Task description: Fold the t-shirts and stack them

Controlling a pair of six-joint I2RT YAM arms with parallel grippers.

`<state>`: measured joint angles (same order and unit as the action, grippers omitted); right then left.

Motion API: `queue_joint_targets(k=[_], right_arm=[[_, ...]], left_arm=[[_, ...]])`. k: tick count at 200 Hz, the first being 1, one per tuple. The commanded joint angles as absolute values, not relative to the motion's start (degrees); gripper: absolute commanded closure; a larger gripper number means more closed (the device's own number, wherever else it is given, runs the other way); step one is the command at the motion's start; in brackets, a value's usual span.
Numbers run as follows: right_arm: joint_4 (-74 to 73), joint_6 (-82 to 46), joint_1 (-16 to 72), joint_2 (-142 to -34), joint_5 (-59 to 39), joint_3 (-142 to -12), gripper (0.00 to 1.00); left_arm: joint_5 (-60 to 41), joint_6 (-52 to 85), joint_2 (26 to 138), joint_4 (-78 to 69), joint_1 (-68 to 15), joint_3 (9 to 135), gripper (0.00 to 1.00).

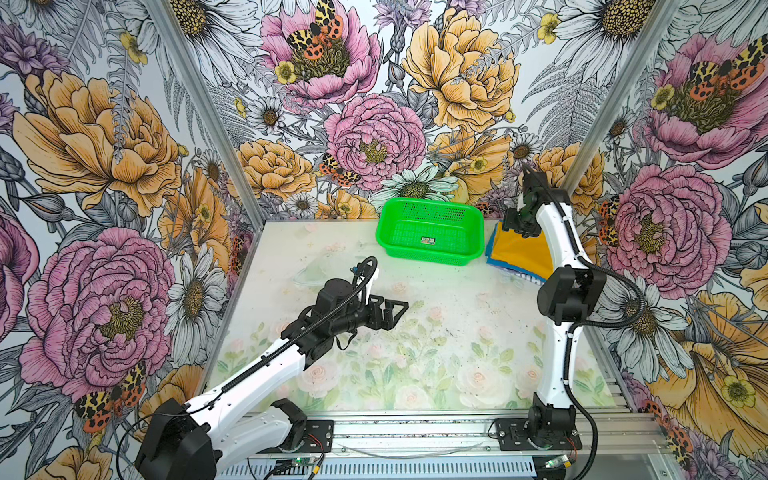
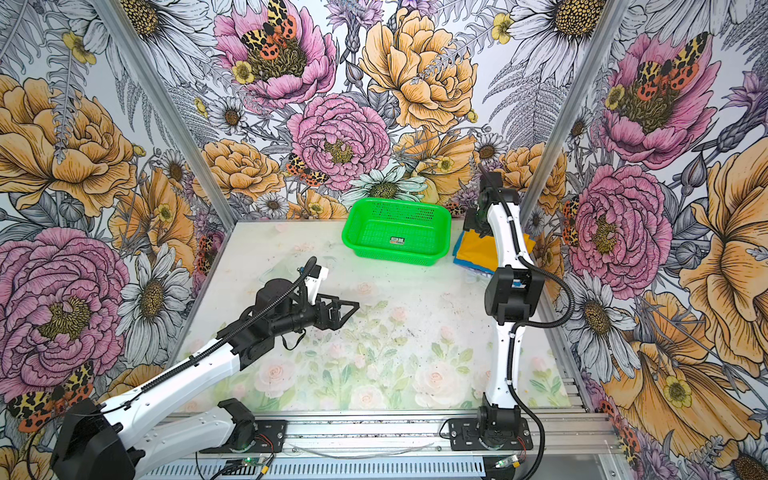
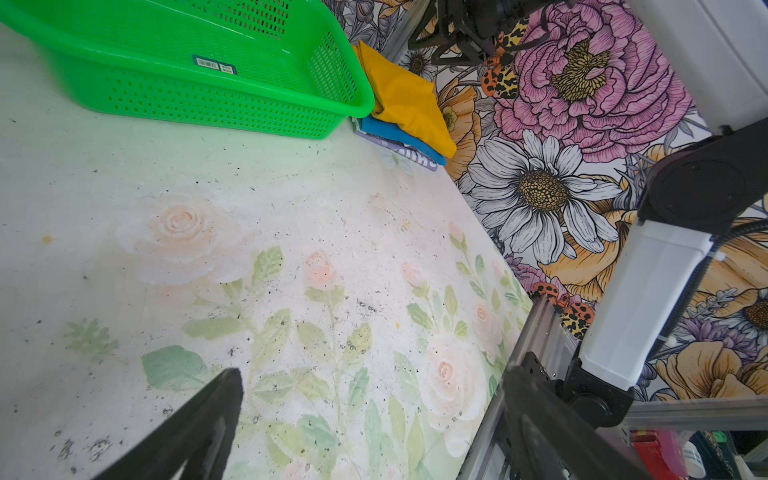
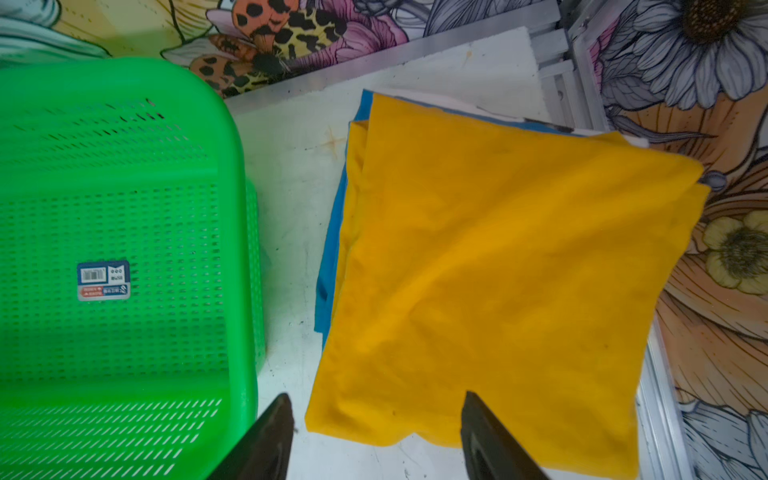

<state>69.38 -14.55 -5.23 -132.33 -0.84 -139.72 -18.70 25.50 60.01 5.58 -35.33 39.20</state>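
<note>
T-shirts [image 1: 517,251] are stacked, folded, at the far right corner of the table [image 1: 457,324]. At the left, the left gripper [image 1: 395,312] is spread wide over bare table, and nothing is held. On the floor of the basket [image 1: 432,257] a barcode sticker [image 4: 103,280] is seen; its print is too small to be read. Just right of it, the yellow shirt [image 4: 498,270] is laid on the blue shirt [image 4: 328,262]. The right gripper [image 4: 374,432] is partly parted over the yellow shirt's edge. Nothing seems gripped, though contact cannot be judged.
</note>
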Motion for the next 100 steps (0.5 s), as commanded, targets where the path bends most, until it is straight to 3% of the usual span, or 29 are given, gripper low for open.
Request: queue_joint_targets(k=[1,58,100], right_arm=[[68.3,-16.5,-4.3,-135.4,-7.6,-140.5,0.34],[52.9,-19.9,-4.5,-131.9,-16.7,-120.1,0.34],[48.2,-19.5,-5.5,-133.3,-21.4,-115.1,0.34]], left_arm=[[-18.2,25.0,59.4,6.4,-35.2,39.8,0.01],[-16.5,24.8,61.1,8.2,-37.2,42.3,0.01],[-14.5,24.4,63.2,9.4,-40.2,45.1,0.01]])
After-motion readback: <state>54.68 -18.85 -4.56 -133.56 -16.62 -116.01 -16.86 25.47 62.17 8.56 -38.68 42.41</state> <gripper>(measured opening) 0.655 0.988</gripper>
